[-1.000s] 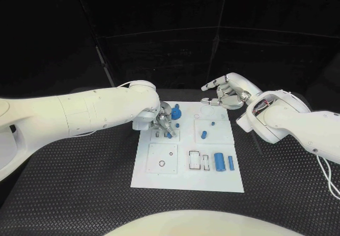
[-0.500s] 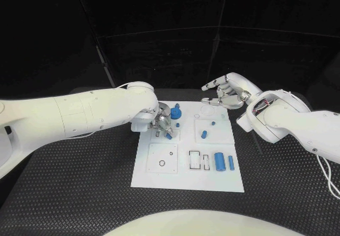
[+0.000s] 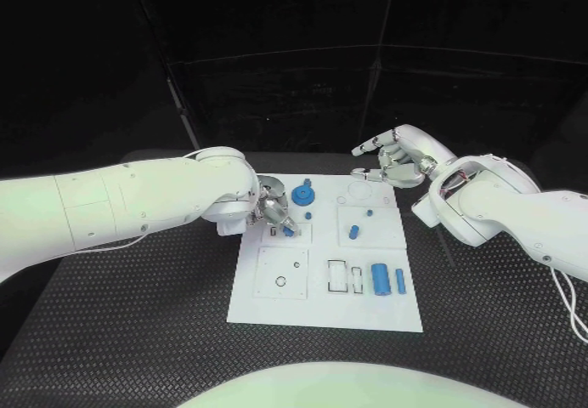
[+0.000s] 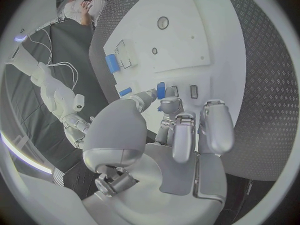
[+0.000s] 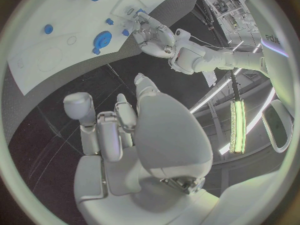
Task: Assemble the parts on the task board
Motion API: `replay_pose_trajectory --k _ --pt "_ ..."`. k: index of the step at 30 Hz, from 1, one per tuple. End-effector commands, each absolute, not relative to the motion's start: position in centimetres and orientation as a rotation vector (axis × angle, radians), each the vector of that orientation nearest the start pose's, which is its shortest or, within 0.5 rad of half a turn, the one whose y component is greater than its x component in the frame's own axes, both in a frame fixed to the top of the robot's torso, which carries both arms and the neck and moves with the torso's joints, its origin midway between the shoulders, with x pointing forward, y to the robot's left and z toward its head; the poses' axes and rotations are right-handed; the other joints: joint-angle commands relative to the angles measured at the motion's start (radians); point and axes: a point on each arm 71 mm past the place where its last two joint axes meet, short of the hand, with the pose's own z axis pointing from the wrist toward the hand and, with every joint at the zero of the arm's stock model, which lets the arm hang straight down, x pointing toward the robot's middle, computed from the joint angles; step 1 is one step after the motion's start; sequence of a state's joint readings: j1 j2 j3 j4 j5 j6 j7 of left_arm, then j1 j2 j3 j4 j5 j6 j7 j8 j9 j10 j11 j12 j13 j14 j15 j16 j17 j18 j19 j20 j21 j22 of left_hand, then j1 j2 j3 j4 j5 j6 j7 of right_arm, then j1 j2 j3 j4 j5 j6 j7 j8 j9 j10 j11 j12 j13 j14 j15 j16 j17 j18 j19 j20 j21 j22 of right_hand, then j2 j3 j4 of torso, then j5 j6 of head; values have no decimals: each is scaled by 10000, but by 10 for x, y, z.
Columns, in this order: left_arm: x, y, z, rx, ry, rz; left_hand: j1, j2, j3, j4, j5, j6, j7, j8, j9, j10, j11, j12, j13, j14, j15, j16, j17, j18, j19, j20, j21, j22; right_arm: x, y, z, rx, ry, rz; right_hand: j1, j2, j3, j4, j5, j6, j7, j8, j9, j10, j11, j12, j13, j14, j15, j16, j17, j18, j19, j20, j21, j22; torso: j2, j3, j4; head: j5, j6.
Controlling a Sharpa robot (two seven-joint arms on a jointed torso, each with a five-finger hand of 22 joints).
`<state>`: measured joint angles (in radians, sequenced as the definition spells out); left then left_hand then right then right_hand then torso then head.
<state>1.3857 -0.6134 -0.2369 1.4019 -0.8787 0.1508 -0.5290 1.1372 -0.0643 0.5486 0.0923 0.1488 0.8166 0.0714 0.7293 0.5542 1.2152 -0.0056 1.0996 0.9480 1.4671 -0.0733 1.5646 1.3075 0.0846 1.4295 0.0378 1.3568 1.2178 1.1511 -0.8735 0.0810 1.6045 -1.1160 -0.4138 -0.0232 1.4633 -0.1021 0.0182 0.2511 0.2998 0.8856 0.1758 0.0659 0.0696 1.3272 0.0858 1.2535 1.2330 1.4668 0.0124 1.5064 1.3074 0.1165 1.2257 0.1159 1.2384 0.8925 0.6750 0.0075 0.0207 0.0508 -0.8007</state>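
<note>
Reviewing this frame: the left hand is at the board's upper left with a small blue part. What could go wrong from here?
1. The left hand seems to pinch a small blue part at its fingertips only; it could slip or tilt.
2. That hand hangs close to the blue round part on the task board; it might nudge it.
3. The right hand, holding nothing, hovers at the board's far edge, near the left hand's workspace.
</note>
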Motion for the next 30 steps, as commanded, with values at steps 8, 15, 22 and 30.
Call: replay_pose_trajectory --k 8,15,22,30 --pt "486 154 -212 -2455 22303 -5051 -107 -93 1968 -1798 58 -34 -39 110 82 193 -33 143 116 1037 25 62 2633 -151 111 15 96 135 479 -199 -150 1982 15654 9359 20 53 -14 -59 47 61 -17 70 17 -32 -10 14 -6 700 -44 -41 1272 126 -82 -9 -35 -11 -17 -14 22 10 9" --pt "481 158 -222 -2535 21377 -4868 -120 -169 2098 -1810 56 -2 -51 152 117 267 -46 200 175 1037 15 62 2633 -177 168 7 178 270 480 -200 -151 1990 15649 9329 20 53 -14 -59 47 61 -17 70 17 -32 -10 14 -6 700 -44 -41 1272 126 -82 -9 -35 -11 -41 -4 108 -34 -25" --pt "481 158 -233 -2432 21012 -4590 -124 -190 2152 -1808 56 11 -55 166 129 303 -51 230 209 1037 10 62 2633 -186 191 3 210 322 480 -201 -151 1993 15649 9313 -8 54 -28 -45 53 77 -20 77 20 -27 -11 21 -2 702 -46 -41 1276 126 -82 -11 -41 -18 -59 9 106 -64 -49" --pt "483 154 -242 -2281 21205 -4416 -133 -193 2174 -1797 55 15 -55 170 133 283 -51 197 163 1037 10 62 2633 -185 188 2 204 313 481 -201 -151 1999 15648 9301 -17 55 -32 -41 55 83 -22 80 21 -25 -12 24 0 702 -47 -41 1276 126 -82 -12 -43 -21 -37 20 107 -53 -32"
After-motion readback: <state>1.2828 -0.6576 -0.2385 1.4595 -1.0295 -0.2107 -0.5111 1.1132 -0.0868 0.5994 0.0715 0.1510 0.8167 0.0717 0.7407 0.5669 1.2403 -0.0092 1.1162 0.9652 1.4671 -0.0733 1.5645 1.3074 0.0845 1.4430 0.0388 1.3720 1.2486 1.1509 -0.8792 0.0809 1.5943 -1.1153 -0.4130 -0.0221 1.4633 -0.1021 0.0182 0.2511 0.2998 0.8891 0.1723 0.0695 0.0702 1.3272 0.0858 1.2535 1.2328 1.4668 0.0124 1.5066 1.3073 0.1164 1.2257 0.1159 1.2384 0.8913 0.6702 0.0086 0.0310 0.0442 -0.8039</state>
